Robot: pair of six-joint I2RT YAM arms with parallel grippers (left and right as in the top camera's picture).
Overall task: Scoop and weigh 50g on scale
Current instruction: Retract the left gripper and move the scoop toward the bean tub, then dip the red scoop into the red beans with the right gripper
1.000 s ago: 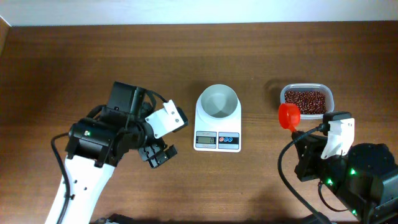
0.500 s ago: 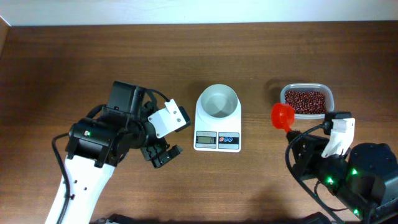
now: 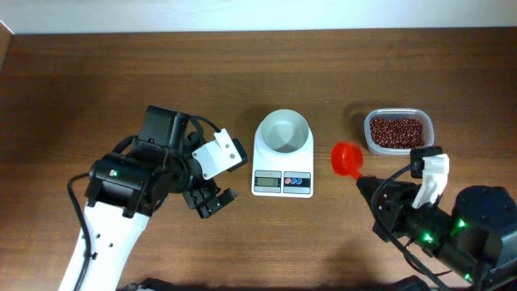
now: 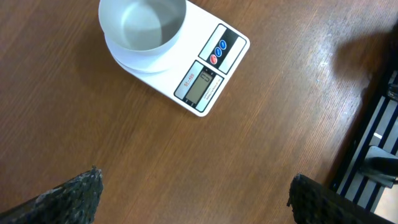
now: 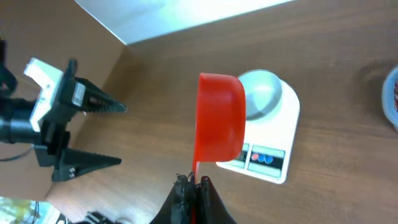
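First, right gripper [image 5: 193, 186]: jaws pinched tight on the thin handle of a red scoop [image 5: 219, 118], cup end pointing away from the wrist toward the scale [image 3: 283, 164]. The cup appears empty. Seen from overhead, the scoop hangs over bare wood between the scale and the tub [image 3: 367, 133], just beside the scale's right side and apart from both. Right arm [image 3: 477, 222]: black, with green lights and a white part on top, coming in from the near right corner of the table [image 3: 121, 81].

Left gripper [image 3: 207, 200]: jaws spread wide, nothing between them. Its dark ridged fingers [image 4: 71, 194] show at the lower corners of the left wrist view. It sits left of the scale, near but not touching, toward the near edge. Left arm [image 3: 121, 182]: black and white, running back to the near left corner.

Scale: white, at mid-table, about halfway between the left and right edges. Grey display [image 3: 266, 183] and blue and red buttons [image 3: 297, 182] face the near edge; digits too small to read.

Bowl [image 3: 283, 132]: round, white, seated on the scale's platform, its white bottom showing.

Tub: clear plastic, filled with red beans [image 3: 396, 131], toward the right edge, level with the bowl.

Table: dark brown wood grain.
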